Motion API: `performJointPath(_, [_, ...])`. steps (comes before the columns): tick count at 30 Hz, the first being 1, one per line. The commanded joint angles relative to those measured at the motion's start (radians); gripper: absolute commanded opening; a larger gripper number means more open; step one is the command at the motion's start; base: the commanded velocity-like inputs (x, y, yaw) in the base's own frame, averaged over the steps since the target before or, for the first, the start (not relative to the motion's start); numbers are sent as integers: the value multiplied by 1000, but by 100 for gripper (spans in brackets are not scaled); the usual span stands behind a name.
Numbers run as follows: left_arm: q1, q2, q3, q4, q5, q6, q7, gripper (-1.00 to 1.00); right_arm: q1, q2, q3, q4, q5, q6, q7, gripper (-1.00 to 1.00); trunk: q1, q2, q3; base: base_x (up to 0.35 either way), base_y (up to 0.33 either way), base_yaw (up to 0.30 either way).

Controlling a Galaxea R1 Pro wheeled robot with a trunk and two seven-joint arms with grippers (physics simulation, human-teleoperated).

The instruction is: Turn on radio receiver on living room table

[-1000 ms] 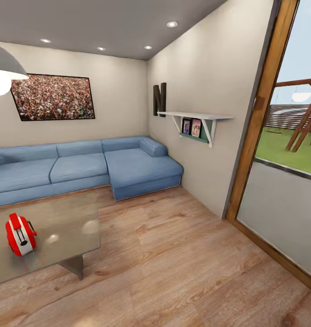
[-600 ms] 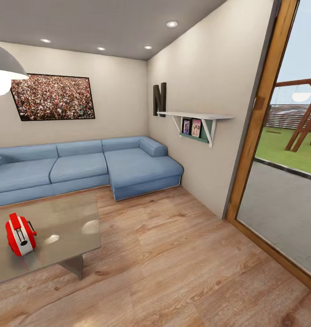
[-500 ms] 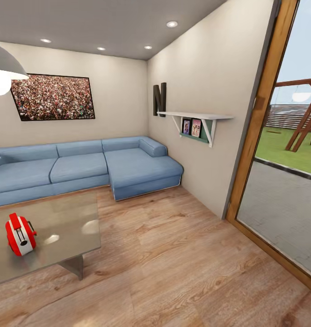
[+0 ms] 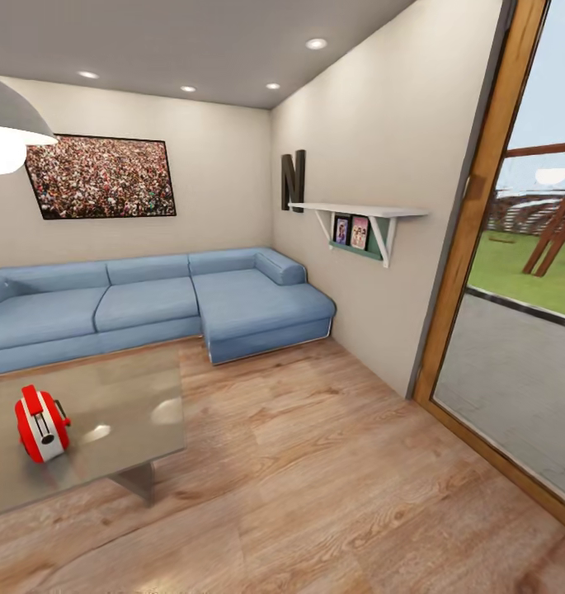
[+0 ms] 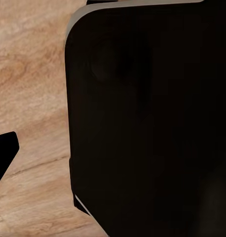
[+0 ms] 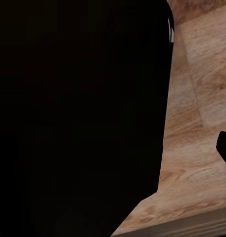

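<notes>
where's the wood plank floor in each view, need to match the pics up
Head view: the wood floor spans the lower middle and right, beside the table holding the radio receiver.
Left wrist view: floor beside a dark robot part.
Right wrist view: floor along one side.
Shared landmark: the light plank grain.

A blue L-shaped sofa [image 4: 150, 305] runs along the far wall and turns down the right-hand wall, with a framed crowd photograph [image 4: 101, 177] hanging above it and a white pendant lamp [image 4: 10, 124] at the upper left edge of the head view. On the right-hand wall a dark letter N [image 4: 293, 181] sits just above a white bracket shelf [image 4: 360, 213], under which two small framed pictures [image 4: 350, 232] stand side by side. Further right, a wood-framed glass door [image 4: 472, 206] looks out onto grass and a wooden swing frame [image 4: 554, 223].
</notes>
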Motion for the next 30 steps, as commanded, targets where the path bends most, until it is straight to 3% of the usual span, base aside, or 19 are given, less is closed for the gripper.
performJointPath(1, [0, 0, 0, 0, 0, 0, 0, 100, 0, 0, 0, 0, 0, 0, 0, 100, 0, 0, 0, 0, 0, 186])
performJointPath(30, [0, 0, 1, 0, 2, 0, 0, 100, 0, -1, 1, 0, 1, -13, 0, 100, 0, 0, 0, 0, 0, 267])
